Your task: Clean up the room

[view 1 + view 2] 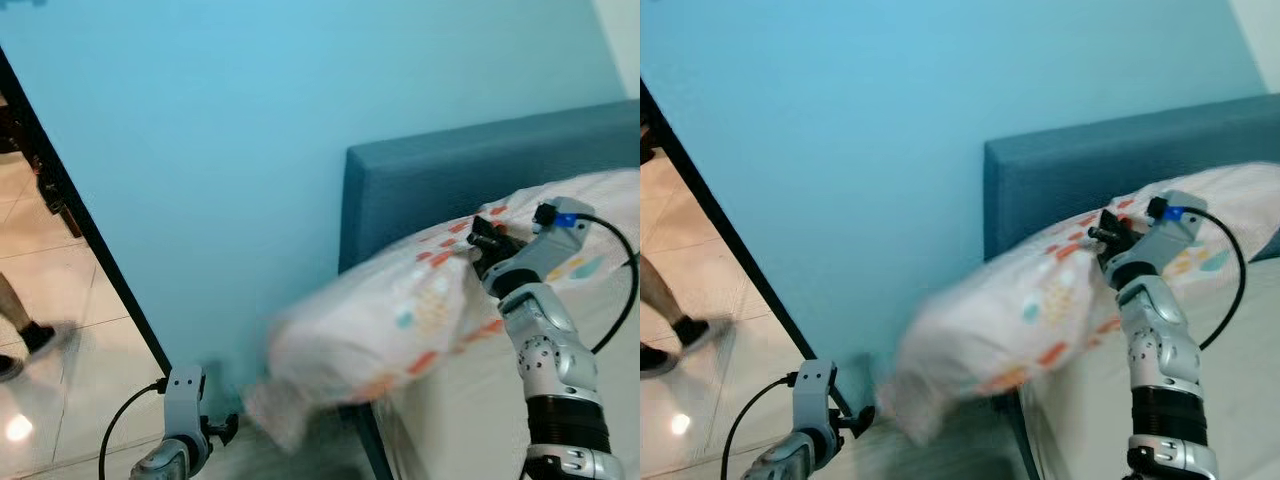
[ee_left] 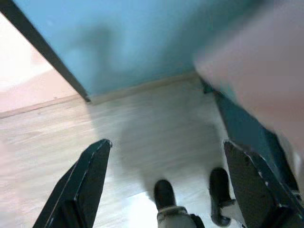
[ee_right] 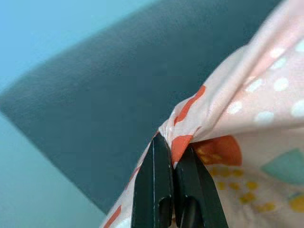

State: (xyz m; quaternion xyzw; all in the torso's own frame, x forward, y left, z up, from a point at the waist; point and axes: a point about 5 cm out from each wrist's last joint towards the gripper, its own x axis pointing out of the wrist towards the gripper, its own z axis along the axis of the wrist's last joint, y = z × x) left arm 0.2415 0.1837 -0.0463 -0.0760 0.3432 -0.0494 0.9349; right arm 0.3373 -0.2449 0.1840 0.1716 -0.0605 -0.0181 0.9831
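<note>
Pinching one quilt (image 1: 400, 320), right fingers (image 3: 154, 190).

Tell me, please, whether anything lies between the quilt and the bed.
Nothing visible does. The right gripper is shut on the quilt, which hangs blurred over the bed corner, before the headboard. The left gripper hangs open.

Your left end effector (image 2: 166, 156) has open floor (image 2: 142, 137) ahead; wall (image 1: 230, 150), headboard (image 1: 450, 180) and the hanging quilt (image 1: 370, 340) block the right.
</note>
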